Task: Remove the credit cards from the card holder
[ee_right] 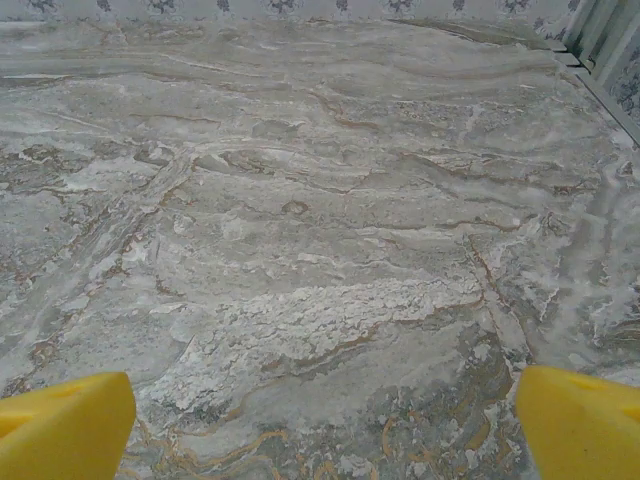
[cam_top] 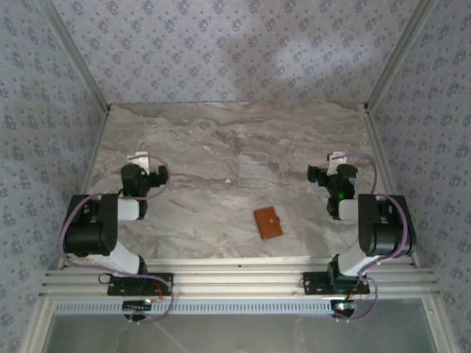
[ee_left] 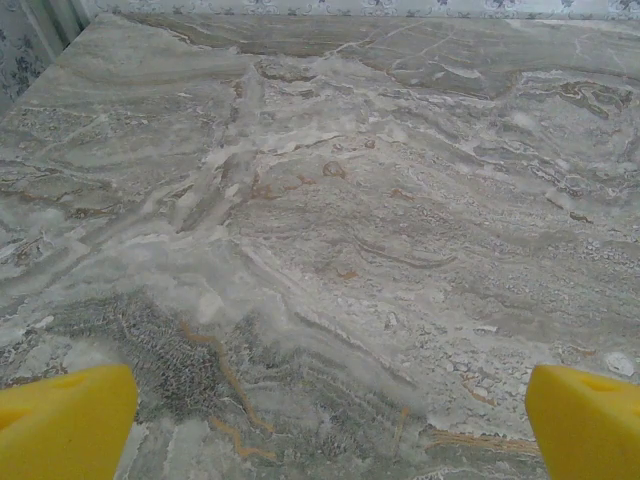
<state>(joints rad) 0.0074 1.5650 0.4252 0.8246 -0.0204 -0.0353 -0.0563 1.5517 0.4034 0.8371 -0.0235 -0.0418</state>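
Patterned blue-grey wallpaper walls (cam_top: 221, 44) close in three sides of the surface (cam_top: 199, 140), a flat slab with grey-beige marble veining and rusty streaks, matt in both wrist views.

The left gripper (cam_top: 140, 159) and right gripper (cam_top: 336, 159) hang over opposite sides of it. Each has its jaws spread wide and holds nothing. In the wrist views the blunt yellow fingertips (ee_left: 62, 420) (ee_right: 62, 425) sit at the bottom corners, with marble between them.

A clear plastic tray (cam_top: 254, 168), thin-walled and rectangular, lies between the two grippers, about level with them and nearer the right one.

The card holder (cam_top: 268, 223) lies flat and closed, slightly askew. It is a small orange-brown leather rectangle with a snap tab on its right edge. It sits inward of the right gripper and back toward the arm bases, on the near side of the tray and apart from it.
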